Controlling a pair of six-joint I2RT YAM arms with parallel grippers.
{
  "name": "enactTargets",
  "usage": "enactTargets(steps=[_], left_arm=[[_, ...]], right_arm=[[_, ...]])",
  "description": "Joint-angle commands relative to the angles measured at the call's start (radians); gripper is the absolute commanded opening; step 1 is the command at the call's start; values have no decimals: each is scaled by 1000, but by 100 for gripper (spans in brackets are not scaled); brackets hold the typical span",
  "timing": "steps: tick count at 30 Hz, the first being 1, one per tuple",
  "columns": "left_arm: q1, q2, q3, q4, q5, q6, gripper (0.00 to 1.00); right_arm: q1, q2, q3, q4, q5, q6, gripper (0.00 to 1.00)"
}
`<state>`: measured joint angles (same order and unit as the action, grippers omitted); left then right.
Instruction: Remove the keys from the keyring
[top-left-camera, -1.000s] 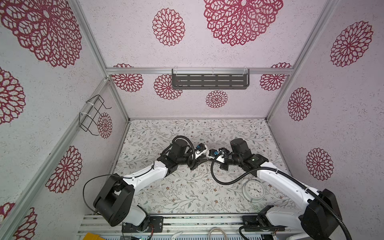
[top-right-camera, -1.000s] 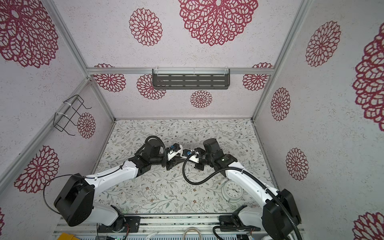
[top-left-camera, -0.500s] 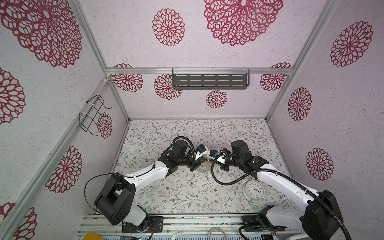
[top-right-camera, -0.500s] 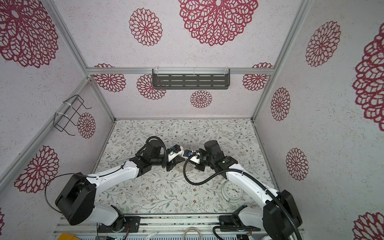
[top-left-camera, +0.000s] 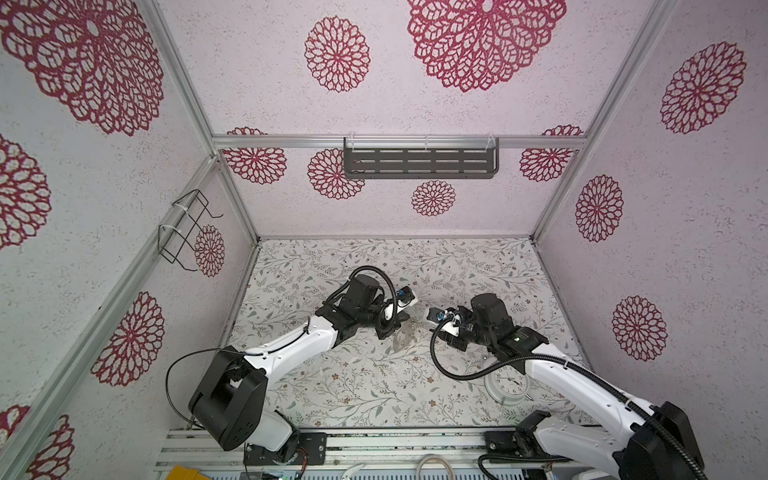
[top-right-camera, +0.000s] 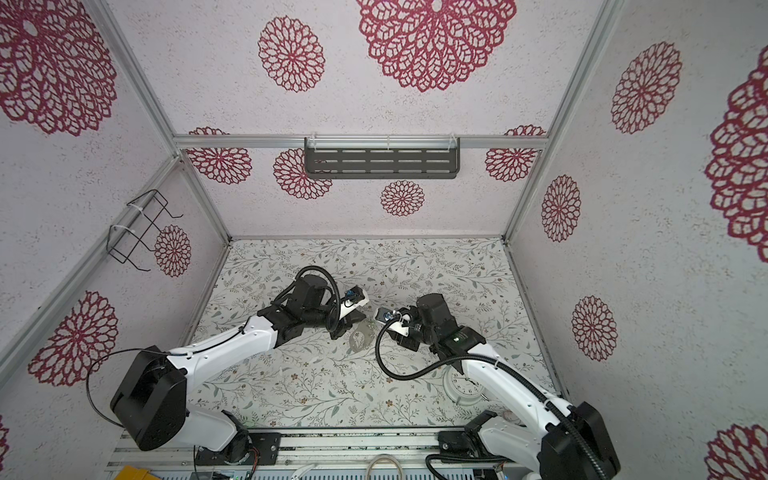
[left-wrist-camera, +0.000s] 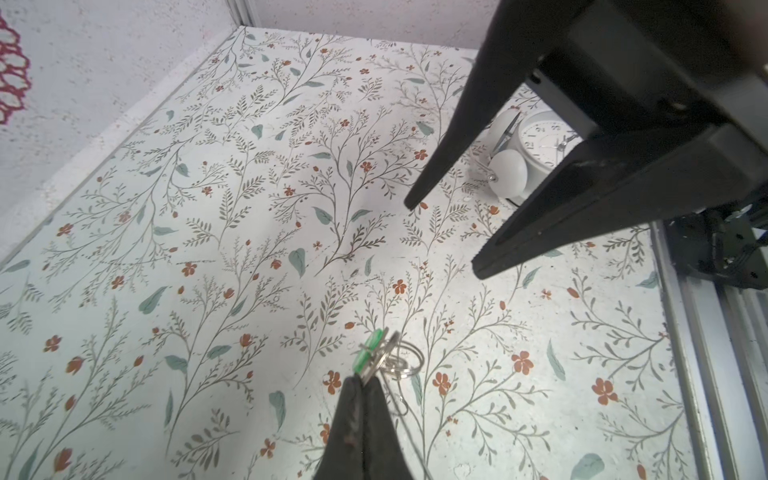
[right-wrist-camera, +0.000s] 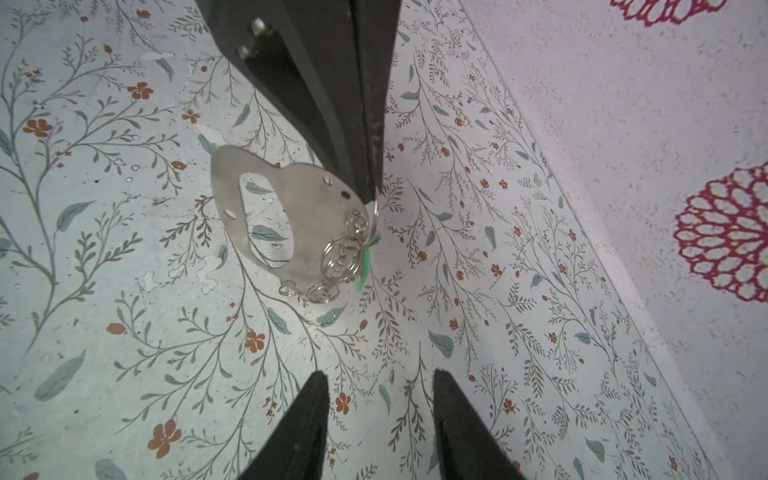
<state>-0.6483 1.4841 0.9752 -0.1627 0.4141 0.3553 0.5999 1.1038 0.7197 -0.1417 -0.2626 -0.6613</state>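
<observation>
My left gripper (left-wrist-camera: 365, 379) is shut on the edge of a small key with a green tag (left-wrist-camera: 369, 350), and thin wire rings (left-wrist-camera: 402, 362) hang beside it. In the right wrist view the left fingers (right-wrist-camera: 353, 124) come down to that key (right-wrist-camera: 364, 266). From it a chain of rings (right-wrist-camera: 340, 257) links to the keyring (right-wrist-camera: 316, 195), a flat grey loop with a large oval opening that hangs tilted over the floral table. The keyring (top-left-camera: 403, 332) shows in both top views. My right gripper (right-wrist-camera: 379, 376) is open and empty, a short way right of the keyring.
A round white alarm clock (top-left-camera: 507, 384) lies on the table at the front right, under the right arm, and appears in the left wrist view (left-wrist-camera: 540, 145). A dark slotted shelf (top-left-camera: 419, 162) hangs on the back wall. A wire rack (top-left-camera: 183, 228) is on the left wall.
My right gripper has opened and drawn back to the right, away from the left gripper. The left gripper has closed fully and stayed at the keyring.
</observation>
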Motion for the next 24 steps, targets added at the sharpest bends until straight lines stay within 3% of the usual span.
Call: enactTargets(steps=[1, 12, 24], left_arm=[[-7, -43, 18, -98, -81, 48, 0], [-27, -65, 16, -106, -217, 62, 0], [-36, -70, -12, -65, -153, 53, 0]], right_arm=[[-3, -12, -11, 58, -5, 52, 43], [0, 65, -87, 359, -203, 240, 32], [15, 135, -177, 676, -262, 375, 23]])
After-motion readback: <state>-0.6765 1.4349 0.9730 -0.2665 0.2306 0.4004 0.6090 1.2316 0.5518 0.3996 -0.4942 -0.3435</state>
